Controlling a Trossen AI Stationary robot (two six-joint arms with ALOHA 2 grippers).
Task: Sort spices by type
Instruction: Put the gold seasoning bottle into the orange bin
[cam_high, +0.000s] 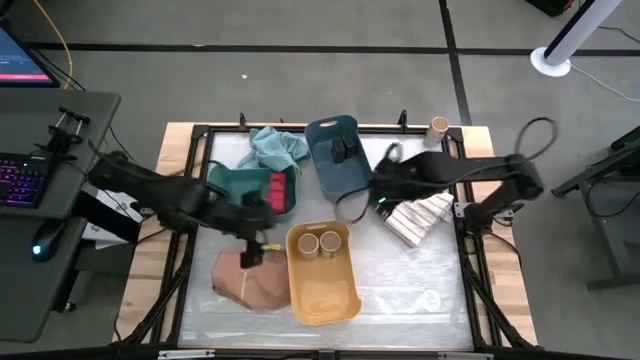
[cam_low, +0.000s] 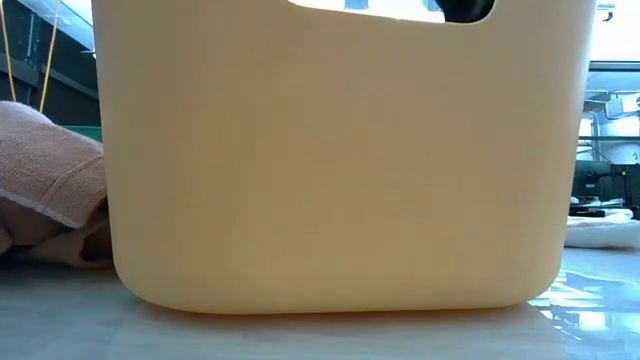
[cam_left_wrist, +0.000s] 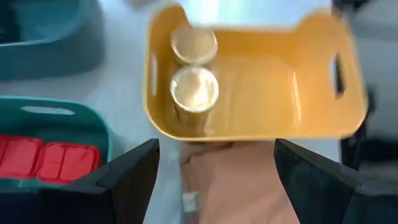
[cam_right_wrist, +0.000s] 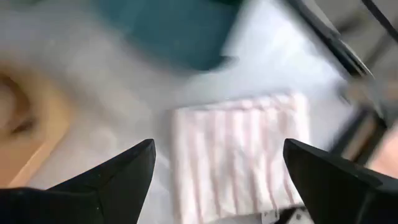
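The left gripper (cam_high: 255, 243) is held open over a tan cloth (cam_high: 250, 280), nothing being gripped between its fingers (cam_left_wrist: 127, 177). Just beside it, on the side toward the right arm, a yellow bin (cam_high: 322, 272) is seen on the tabletop (cam_high: 420, 290). Two tan jars (cam_high: 318, 243) are stood upright inside that bin, touching each other, at the end nearest the gripper (in the left wrist view the same jars (cam_left_wrist: 194, 90) are shown just ahead of the open fingers). On the gripper's other side a green bin (cam_high: 235, 185) is placed, and two red boxes (cam_high: 279, 190) are held in it; in the left wrist view these boxes (cam_left_wrist: 46, 160) are seen side by side.

The right gripper (cam_high: 385, 185) is found open and empty above the tabletop, just beside a blue bin (cam_high: 335, 155). Two dark grey boxes (cam_high: 343, 149) are lying in that bin. A striped cloth (cam_high: 420, 218) is spread close below the right gripper, and it is seen between the open fingers (cam_right_wrist: 118, 180) in the right wrist view, where the cloth (cam_right_wrist: 236, 152) fills the middle ground. A teal cloth (cam_high: 275, 148) is bunched between the green and blue bins.

One further tan jar (cam_high: 438, 127) is stood alone at the tabletop's far edge, well apart from both grippers.

In the low view the wall of the yellow bin (cam_low: 340, 160) takes up nearly everything.
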